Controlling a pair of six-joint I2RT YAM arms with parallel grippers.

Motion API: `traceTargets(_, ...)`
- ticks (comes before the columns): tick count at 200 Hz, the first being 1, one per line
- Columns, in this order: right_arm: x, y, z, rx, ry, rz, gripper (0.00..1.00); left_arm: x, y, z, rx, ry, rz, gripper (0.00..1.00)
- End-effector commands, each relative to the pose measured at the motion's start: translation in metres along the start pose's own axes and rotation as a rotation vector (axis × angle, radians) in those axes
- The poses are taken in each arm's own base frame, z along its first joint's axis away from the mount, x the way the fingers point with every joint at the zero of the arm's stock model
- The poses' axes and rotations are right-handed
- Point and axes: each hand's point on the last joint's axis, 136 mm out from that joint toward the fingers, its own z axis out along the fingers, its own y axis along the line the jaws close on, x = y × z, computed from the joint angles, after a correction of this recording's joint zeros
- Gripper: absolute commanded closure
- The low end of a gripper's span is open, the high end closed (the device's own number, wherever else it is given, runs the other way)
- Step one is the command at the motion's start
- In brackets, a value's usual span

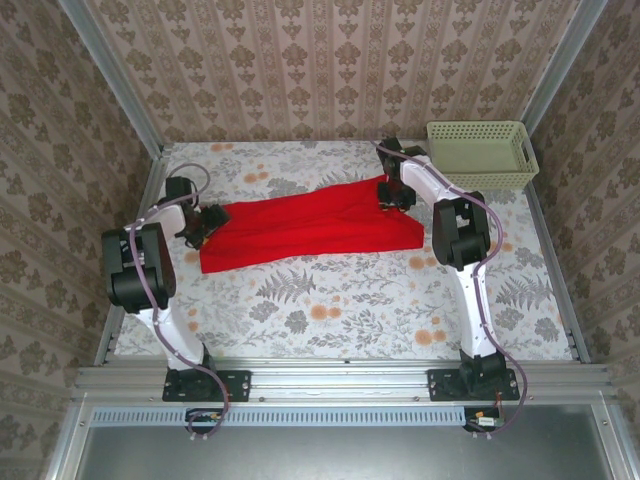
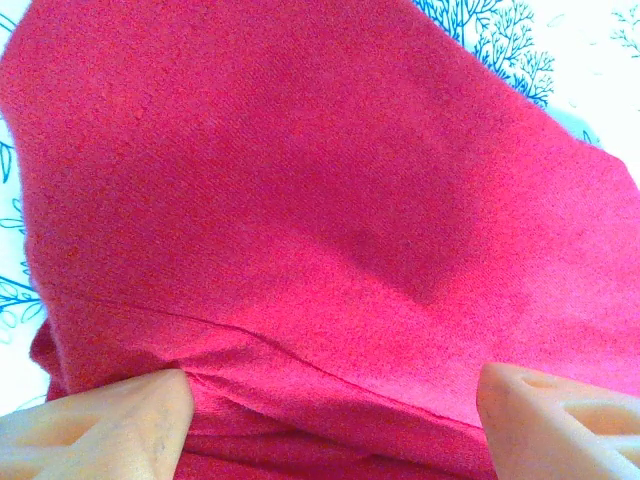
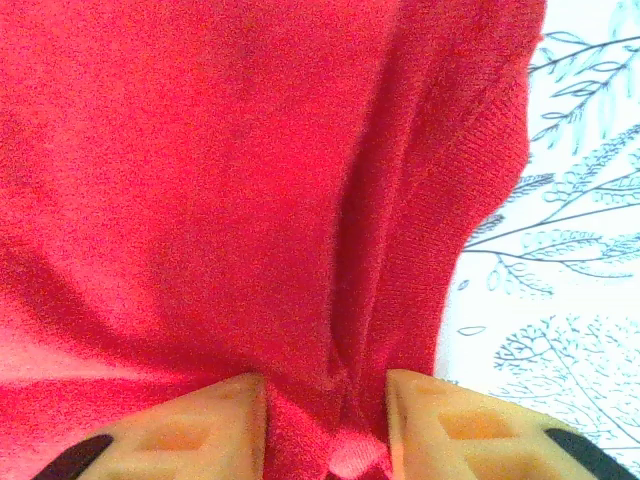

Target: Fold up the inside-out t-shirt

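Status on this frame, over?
Left gripper open over shirt. Right gripper closing on a shirt fold. Basket stands apart, nothing blocking.

Lighting bright and even; wrist views overexposed.
Top view is sharp, with faint soft shadows on the bench (image 1: 330,300). In both wrist views the bench print washes out to white, the t-shirt (image 2: 300,200) oversaturates, and dark shadow fills its folds.
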Motion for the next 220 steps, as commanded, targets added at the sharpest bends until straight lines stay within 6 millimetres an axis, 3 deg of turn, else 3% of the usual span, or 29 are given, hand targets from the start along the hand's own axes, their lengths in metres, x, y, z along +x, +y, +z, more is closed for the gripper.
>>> traceTargets(1,0.025,-0.027,0.016,0.069,0.085,0.007,0.76,0.016,0.026,0.001,-0.071,0.050,-0.032,0.21)
traceTargets(22,0.022,-0.037,0.004,0.088,0.048,0.011,0.87,0.018,0.022,-0.003,-0.070,0.052,-0.022,0.21)
traceTargets(49,0.015,-0.055,-0.030,0.141,-0.043,0.016,0.97,0.037,0.014,-0.003,-0.073,0.069,0.008,0.21)
traceTargets(82,0.013,-0.081,-0.079,0.241,-0.138,0.008,1.00,0.078,0.006,-0.010,-0.075,0.086,0.052,0.21)
traceTargets(122,0.014,-0.091,-0.122,0.317,-0.189,-0.050,1.00,0.139,-0.027,-0.022,-0.035,0.091,0.116,0.18)
traceTargets(143,0.013,-0.082,-0.144,0.376,-0.228,-0.147,1.00,0.145,-0.033,-0.033,0.000,0.064,0.097,0.18)
traceTargets(178,0.014,-0.052,-0.167,0.452,-0.278,-0.307,1.00,0.120,-0.035,-0.060,0.041,-0.003,0.086,0.17)
traceTargets(220,0.026,0.001,-0.185,0.437,-0.305,-0.432,1.00,0.115,-0.033,-0.059,0.062,0.013,0.100,0.27)
